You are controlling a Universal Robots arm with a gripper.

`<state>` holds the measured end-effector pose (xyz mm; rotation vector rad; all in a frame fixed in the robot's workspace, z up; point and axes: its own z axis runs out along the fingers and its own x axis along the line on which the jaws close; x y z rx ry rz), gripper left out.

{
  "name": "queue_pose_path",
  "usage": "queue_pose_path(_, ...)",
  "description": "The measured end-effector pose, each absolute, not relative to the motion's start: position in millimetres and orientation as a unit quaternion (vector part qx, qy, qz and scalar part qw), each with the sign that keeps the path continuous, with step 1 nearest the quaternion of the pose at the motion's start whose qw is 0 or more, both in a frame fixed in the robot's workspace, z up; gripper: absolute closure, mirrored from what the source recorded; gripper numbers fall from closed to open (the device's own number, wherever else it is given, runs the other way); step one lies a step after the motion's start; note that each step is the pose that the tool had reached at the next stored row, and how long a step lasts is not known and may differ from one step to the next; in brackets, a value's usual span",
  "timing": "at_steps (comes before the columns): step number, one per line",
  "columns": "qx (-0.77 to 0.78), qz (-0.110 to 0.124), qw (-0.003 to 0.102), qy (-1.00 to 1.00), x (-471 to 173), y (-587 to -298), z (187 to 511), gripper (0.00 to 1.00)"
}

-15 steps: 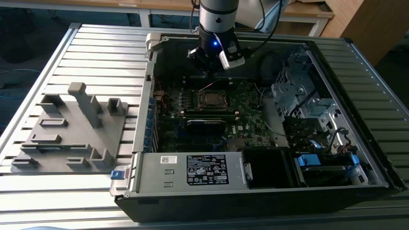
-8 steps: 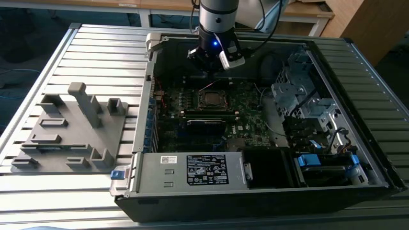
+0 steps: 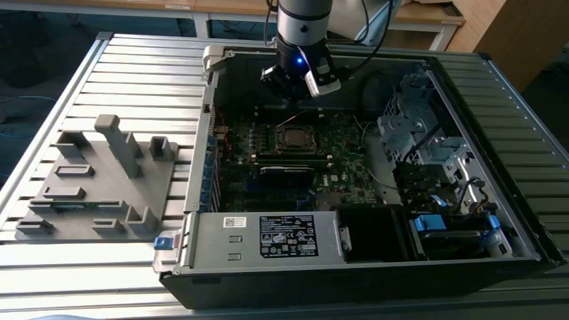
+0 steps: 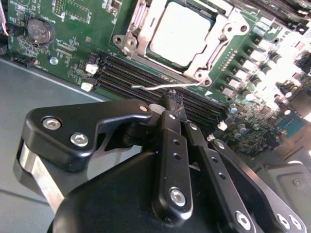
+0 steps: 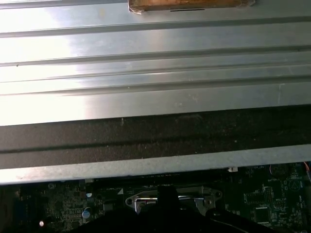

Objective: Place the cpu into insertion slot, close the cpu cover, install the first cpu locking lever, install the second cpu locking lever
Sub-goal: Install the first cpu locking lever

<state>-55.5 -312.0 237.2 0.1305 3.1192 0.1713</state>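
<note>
Hand (image 4: pixel 172 98) closed, tip at the locking lever (image 4: pixel 150 88); in exterior view the lever's wire runs 8-to-2, insertion slot (image 3: pixel 296 138) at 6 o'clock from hand.

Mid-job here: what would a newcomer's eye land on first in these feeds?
In the exterior view, the arm reaching down into the open computer case on the slatted table. In the second wrist view, the bright silver cpu framed by the cpu cover, with the gripper right at a thin wire lever beside it.
</note>
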Motion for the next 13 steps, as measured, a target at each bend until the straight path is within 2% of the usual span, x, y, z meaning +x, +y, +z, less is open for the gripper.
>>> queue_pose_path(3,0.042,0.057,0.007,0.997,-55.5,-312.2,237.2,0.9)
queue_pose_path(6,0.042,0.072,0.007,0.997,-55.5,-312.3,237.2,0.9)
queue_pose_path(11,0.042,0.074,0.007,0.996,-55.5,-312.3,237.2,0.9)
queue_pose_path(13,0.042,0.083,0.006,0.996,-55.5,-312.5,237.2,0.9)
